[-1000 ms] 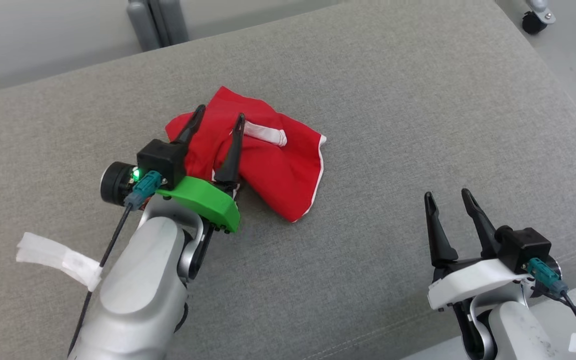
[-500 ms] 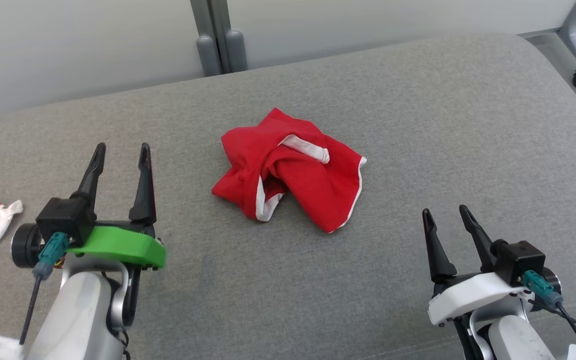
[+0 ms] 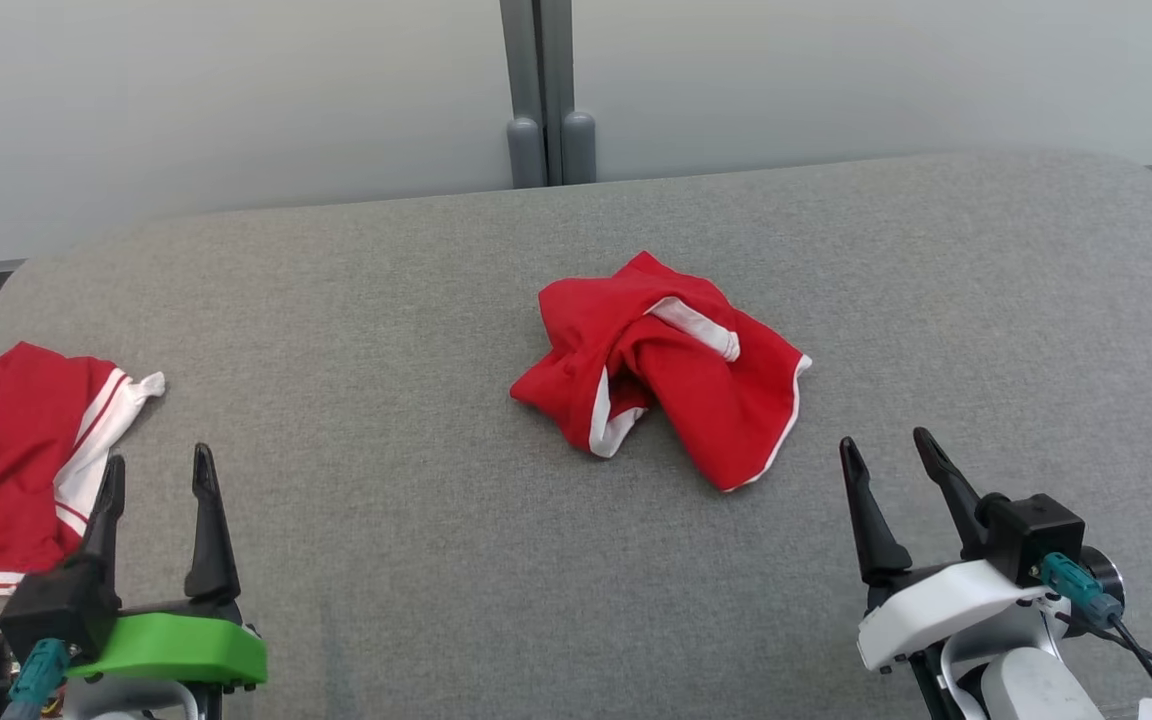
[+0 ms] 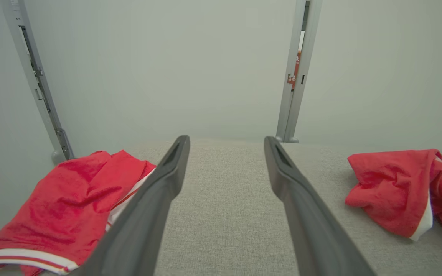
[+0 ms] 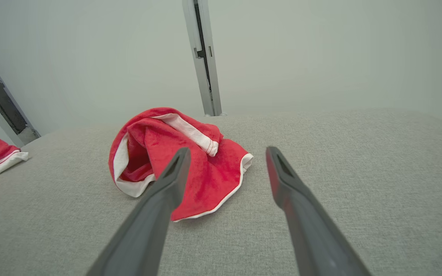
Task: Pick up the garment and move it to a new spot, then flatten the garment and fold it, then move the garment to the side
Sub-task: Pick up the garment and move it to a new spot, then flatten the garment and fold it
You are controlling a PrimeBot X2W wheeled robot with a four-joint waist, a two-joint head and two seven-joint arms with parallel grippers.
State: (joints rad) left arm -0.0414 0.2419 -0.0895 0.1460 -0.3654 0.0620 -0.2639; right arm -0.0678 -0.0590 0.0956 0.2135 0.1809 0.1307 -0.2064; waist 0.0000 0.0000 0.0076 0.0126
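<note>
The left gripper (image 3: 158, 458) is held with its jaws spread wide and empty; bare grey upholstered cushion (image 3: 436, 560) is seen in the gap between them. The right gripper (image 3: 884, 440) is likewise held with its jaws fully parted, and no cloth is pinched or touched.

The crumpled red garment (image 3: 676, 375), edged in white, is found lying on the cushion ahead of the right jaws and a little to their left, near but apart from the tips. From the left jaws it is set well off to the right.

A second red garment (image 3: 6, 450) with white stripes is spread just beside the left jaws, on their outer left side; it is not touched.
</note>
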